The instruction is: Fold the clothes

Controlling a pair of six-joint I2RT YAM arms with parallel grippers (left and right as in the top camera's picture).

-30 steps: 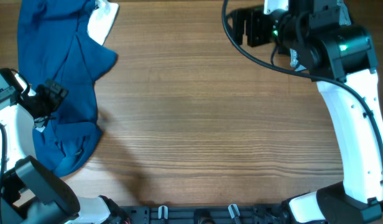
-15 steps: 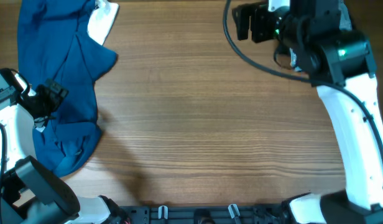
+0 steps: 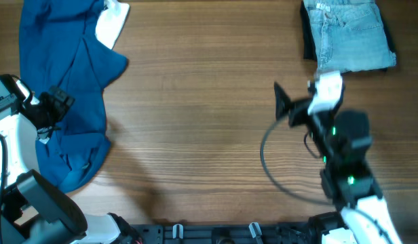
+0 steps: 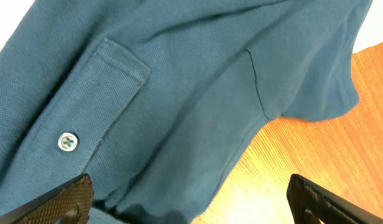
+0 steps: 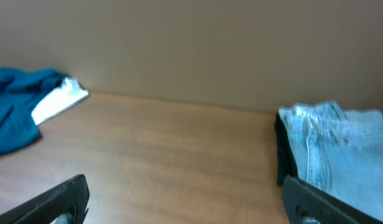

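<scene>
Gaping wide and empty, left gripper [image 4: 188, 186] hangs over navy shirt [image 4: 179, 81], right gripper [image 5: 185, 183] faces denim shorts [image 5: 341, 149].

Table [image 3: 195, 122]: wood, visible grain, smooth, low sheen. Shorts [image 3: 348, 34]: faded denim cloth, matt, stitched seams. Shirt [image 4: 198, 74]: fine-textured knit cloth, matt, w/ shiny pale plastic-looking button [image 4: 68, 142]. Left arm shell [image 3: 7, 139]: white plastic, smooth, glossy.

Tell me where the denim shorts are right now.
In the overhead view, the folded denim shorts lie at the far right corner of the table, with a black garment showing along their left edge, beyond the right gripper.
</scene>
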